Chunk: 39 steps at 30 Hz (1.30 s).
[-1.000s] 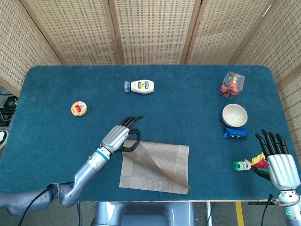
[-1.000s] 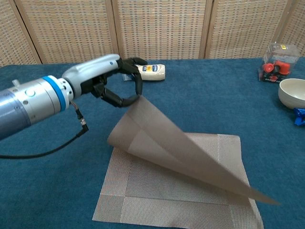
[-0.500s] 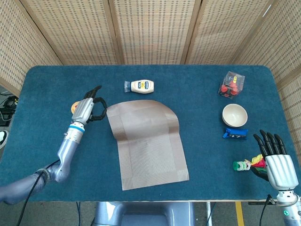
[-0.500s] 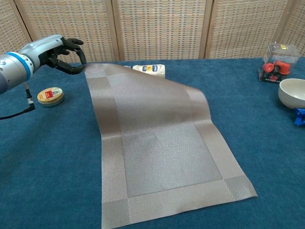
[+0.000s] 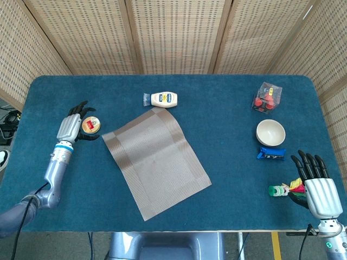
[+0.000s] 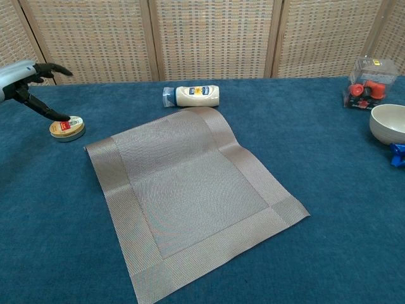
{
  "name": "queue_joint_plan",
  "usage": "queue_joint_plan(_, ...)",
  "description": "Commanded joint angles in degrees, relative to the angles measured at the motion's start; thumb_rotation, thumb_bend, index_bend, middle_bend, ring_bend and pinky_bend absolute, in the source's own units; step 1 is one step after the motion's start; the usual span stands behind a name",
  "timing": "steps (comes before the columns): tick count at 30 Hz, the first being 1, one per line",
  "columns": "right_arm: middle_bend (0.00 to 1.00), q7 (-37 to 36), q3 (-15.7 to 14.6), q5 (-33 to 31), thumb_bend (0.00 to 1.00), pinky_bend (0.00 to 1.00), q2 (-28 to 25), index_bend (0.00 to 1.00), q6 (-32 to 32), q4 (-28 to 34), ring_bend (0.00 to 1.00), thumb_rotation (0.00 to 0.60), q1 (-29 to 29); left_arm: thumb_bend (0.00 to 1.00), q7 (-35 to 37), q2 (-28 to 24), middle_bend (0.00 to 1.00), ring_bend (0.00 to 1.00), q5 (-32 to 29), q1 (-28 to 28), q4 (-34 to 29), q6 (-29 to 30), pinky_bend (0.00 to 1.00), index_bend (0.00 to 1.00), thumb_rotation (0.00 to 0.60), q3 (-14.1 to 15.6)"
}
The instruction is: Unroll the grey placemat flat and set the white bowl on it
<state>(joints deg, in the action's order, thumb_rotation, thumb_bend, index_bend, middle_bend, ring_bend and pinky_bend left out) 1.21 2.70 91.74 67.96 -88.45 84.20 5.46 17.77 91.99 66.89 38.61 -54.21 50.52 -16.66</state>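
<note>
On the blue worktop (image 5: pixel 227 162) your woven grey placemat (image 5: pixel 155 160) now lies spread out, its far end still humped up, released by your open left robot hand (image 5: pixel 71 123); the white bowl (image 5: pixel 270 132) awaits your open, empty right robot hand (image 5: pixel 319 187).

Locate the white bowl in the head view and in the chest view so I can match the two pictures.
Head view: the white bowl sits right of centre on the blue table, just above a blue packet.
Chest view: the white bowl is cut by the right edge, at mid-height.
Shared landmark: the clear box with red pieces lies just beyond the bowl in both views.
</note>
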Motion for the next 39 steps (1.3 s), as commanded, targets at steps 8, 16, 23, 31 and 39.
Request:
queue_joint_plan(8,0.0,0.6,-2.3,5.2,0.0,0.0,1.6,0.11,7.1,-3.5,0.0,0.6,5.2,0.0,-4.4,-10.1,0.0,0.0,7.9,-9.8,-11.9,18.1,0.0,0.0,0.6,4.4)
queue_joint_plan(16,0.0,-1.0,-3.0,9.4,0.0,0.0,3.5,0.16,16.6,-5.4,0.0,0.6,13.2,0.0,-19.6,-23.2,0.0,0.0,4.2,-18.0,-37.0,24.4,0.0,0.0,0.6,7.4)
queue_joint_plan(23,0.0,-1.4,-2.6,11.8,0.0,0.0,9.0,0.17,21.3,-9.0,0.0,0.6,18.9,0.0,-30.9,-27.9,0.0,0.0,4.6,-24.0,-48.0,31.1,0.0,0.0,0.6,12.1)
queue_joint_plan(31,0.0,-1.3,-2.8,12.2,0.0,0.0,14.7,0.17,27.4,-11.8,0.0,0.6,24.0,0.0,-35.5,-29.8,0.0,0.0,6.3,-27.5,-53.0,34.8,0.0,0.0,0.6,15.1)
queue_joint_plan(39,0.0,0.9,-2.3,11.2,0.0,0.0,19.3,0.17,30.5,-13.6,0.0,0.6,26.9,0.0,-34.6,-30.3,0.0,0.0,7.4,-28.4,-52.6,35.0,0.0,0.0,0.6,15.2)
